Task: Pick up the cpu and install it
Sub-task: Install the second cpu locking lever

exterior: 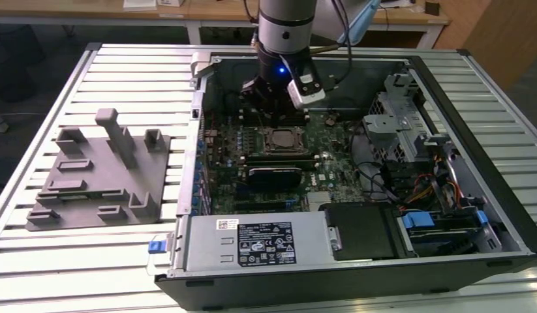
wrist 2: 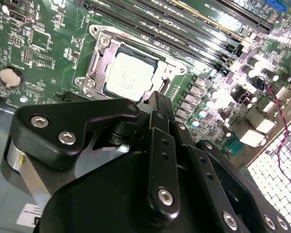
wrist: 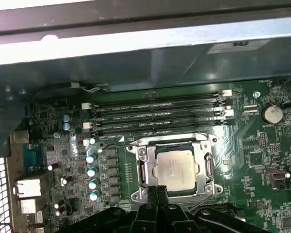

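On the exterior view's left a grey fixture (exterior: 98, 176) lies on the slatted surface (exterior: 42, 254), well apart from the work; to its right stands the open case (exterior: 355, 274), with the board (exterior: 277, 156) laid flat inside; over the far part of that board hangs the arm (exterior: 286, 26), its claw (exterior: 277, 107) pointed down just behind the socket (exterior: 281, 139). In the first wrist view the cpu (wrist: 175, 167) already sits square inside the socket frame (wrist: 172, 167), pale top up, the memory slots (wrist: 160, 114) beyond it; the claw (wrist: 157, 191) rests at the frame's near edge with its fingers drawn together on nothing, apart from the chip. The second wrist view agrees: cpu (wrist 2: 128, 76) seated, claw (wrist 2: 157, 99) tip just beside the frame. By my reading the placing is done and the work stands at securing or checking the seat; whatever follows calls for a light, level touch, since, though the load plate holds the chip in the frame, a skewed push could harm the contacts beneath.
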Controlling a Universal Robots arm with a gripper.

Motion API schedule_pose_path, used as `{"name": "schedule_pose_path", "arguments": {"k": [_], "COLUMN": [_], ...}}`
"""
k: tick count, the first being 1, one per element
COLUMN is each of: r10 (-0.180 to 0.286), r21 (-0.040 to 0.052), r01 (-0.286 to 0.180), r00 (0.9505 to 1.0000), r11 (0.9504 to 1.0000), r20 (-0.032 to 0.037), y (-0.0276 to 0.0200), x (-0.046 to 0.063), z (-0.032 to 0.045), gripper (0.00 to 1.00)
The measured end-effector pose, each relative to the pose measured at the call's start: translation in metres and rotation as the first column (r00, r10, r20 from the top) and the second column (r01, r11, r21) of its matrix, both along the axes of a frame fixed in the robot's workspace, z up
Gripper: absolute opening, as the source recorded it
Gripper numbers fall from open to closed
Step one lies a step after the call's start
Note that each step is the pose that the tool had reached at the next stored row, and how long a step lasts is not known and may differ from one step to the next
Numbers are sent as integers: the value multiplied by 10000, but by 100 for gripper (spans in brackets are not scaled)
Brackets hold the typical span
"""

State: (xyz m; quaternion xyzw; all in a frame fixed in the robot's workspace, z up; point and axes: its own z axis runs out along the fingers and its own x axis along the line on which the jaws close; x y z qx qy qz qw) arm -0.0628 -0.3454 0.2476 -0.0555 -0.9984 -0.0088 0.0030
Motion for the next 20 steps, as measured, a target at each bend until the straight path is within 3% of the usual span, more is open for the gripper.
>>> {"name": "schedule_pose_path", "arguments": {"k": [4,10,17,20], "r10": [1,8,104,595], "r21": [-1,-1,3,2], "r01": [-1,-8,-104,-596], "r00": [9998,9994,9993,9975], "r11": [10000,10000,9999,9982], "r20": [191,337,371,371], "y": [0,0,0,0], "x": [-112,-240,-257,-258], "z": [-6,0,87,88], "gripper": [11,11,11,11]}}
